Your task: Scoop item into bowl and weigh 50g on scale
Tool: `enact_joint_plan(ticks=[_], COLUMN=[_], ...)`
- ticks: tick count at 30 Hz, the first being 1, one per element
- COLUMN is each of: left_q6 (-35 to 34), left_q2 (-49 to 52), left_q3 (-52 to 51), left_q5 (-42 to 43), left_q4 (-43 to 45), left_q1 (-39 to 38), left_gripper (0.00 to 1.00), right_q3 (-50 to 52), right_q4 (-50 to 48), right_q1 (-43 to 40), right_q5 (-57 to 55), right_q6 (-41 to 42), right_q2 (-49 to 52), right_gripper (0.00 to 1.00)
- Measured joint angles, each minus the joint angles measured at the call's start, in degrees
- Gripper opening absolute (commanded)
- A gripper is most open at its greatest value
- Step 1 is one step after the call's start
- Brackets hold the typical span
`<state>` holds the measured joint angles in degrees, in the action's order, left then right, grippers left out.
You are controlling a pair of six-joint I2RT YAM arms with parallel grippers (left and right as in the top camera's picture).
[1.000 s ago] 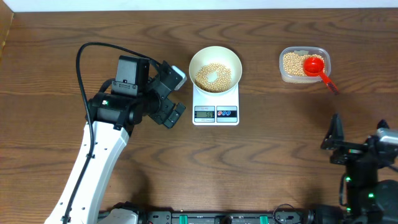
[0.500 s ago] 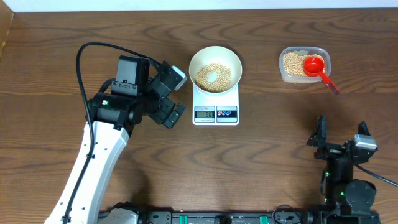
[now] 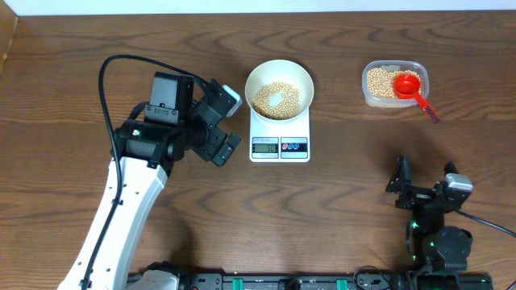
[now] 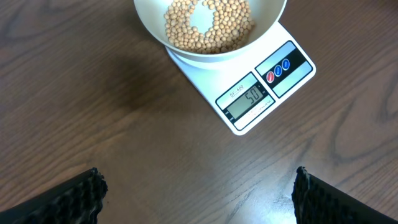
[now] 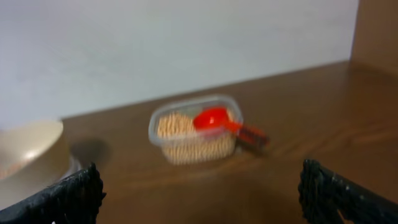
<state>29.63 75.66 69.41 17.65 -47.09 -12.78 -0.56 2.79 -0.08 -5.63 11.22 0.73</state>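
Beans (image 3: 278, 98) fill the white bowl (image 3: 301, 74) on the scale (image 3: 280, 147), top centre; display reads 50, so job looks done. Left tool (image 3: 230, 123) hovers beside it, wide open & empty, prob. to view the readout. Right tool (image 3: 426, 184), lower right above the tabletop (image 3: 64, 64), also open, empty.

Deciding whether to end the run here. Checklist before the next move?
1. Display reads 50: ok.
2. Bowl sits on scale, beans inside: ok.
3. Scoop rests in tub, not held: ok.
4. Left claw open, empty, short of the scale: ok.
5. Right claw open, empty, far from the tub: ok.
6. Reading settled: cannot tell from one moment.
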Motion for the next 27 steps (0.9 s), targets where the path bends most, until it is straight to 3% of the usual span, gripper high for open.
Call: enact_joint_plan(ticks=[27], left_q6=[0.0], left_q2=[0.0], left_q3=[0.0], left_q5=[0.0], left_q4=[0.0], left_q1=[0.0], left_gripper=[0.98], right_q3=[0.1], right_q4=[0.9], right_q1=[2.8], right_q5=[1.0], right_q6=[-1.2], right_q2=[0.0], right_gripper=[0.99])
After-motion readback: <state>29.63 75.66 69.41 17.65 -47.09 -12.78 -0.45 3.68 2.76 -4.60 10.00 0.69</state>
